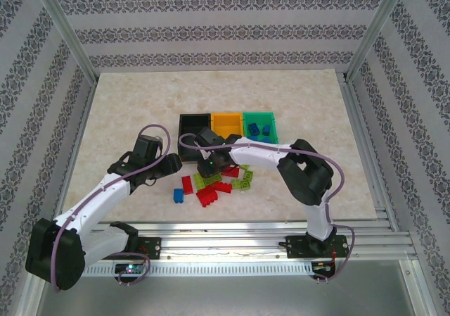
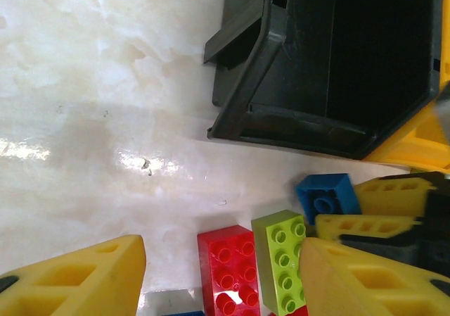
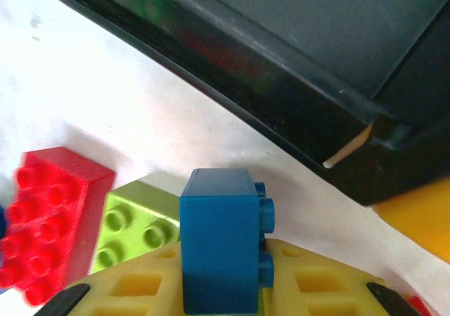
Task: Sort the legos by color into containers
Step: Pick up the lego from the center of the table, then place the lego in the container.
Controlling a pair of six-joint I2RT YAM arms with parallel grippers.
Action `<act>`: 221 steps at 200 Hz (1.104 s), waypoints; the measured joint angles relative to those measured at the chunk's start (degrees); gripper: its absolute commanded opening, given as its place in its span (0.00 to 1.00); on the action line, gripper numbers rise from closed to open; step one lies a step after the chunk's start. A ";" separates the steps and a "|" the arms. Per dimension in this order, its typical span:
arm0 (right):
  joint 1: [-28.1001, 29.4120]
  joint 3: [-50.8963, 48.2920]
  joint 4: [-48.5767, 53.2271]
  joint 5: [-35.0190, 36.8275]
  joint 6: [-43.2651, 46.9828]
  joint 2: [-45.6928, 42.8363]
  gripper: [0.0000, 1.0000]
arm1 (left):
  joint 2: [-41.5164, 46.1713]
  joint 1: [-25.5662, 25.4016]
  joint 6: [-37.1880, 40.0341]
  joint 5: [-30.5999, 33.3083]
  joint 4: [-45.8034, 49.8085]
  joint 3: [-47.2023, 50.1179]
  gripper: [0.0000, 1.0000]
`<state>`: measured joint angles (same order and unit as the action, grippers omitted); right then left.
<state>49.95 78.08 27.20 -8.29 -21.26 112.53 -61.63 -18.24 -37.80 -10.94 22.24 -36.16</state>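
Observation:
My right gripper (image 3: 223,260) is shut on a small blue brick (image 3: 221,235), studs facing right, just above the table in front of the black bin (image 3: 302,62). From above, this gripper (image 1: 209,165) sits at the pile's far edge, next to the black bin (image 1: 193,127). My left gripper (image 2: 218,277) stands open over a red brick (image 2: 228,274) and a lime brick (image 2: 281,260), touching neither. The held blue brick (image 2: 327,196) appears beyond them. The orange bin (image 1: 226,124) and green bin (image 1: 261,117) stand to the right; several blue bricks (image 1: 259,129) lie in the green one.
Loose red, lime and blue legos (image 1: 211,188) lie in a cluster on the marble table (image 1: 126,105), in front of the bins. A red brick (image 3: 49,224) and a lime brick (image 3: 133,228) lie left of the held one. Patterned walls enclose the table.

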 measured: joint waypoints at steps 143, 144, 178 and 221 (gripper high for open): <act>-27.65 -16.90 -7.37 2.73 -3.26 -21.42 0.28 | -2.60 0.00 1.77 -2.54 7.23 0.61 0.61; -27.78 -16.90 -7.37 2.73 -3.26 -21.38 0.28 | -2.60 0.00 1.79 -2.51 7.34 0.59 0.61; -31.01 -13.42 -7.69 2.95 -2.60 -15.02 0.32 | -2.40 0.00 1.79 -2.71 11.32 -0.17 0.61; -32.83 -7.54 -7.74 2.67 -0.85 -8.90 0.37 | -2.40 -0.02 1.77 -4.13 14.69 -0.39 0.61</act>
<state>17.12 70.54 19.46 -5.63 -22.11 103.63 -64.03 -18.26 -36.03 -15.07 36.93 -36.56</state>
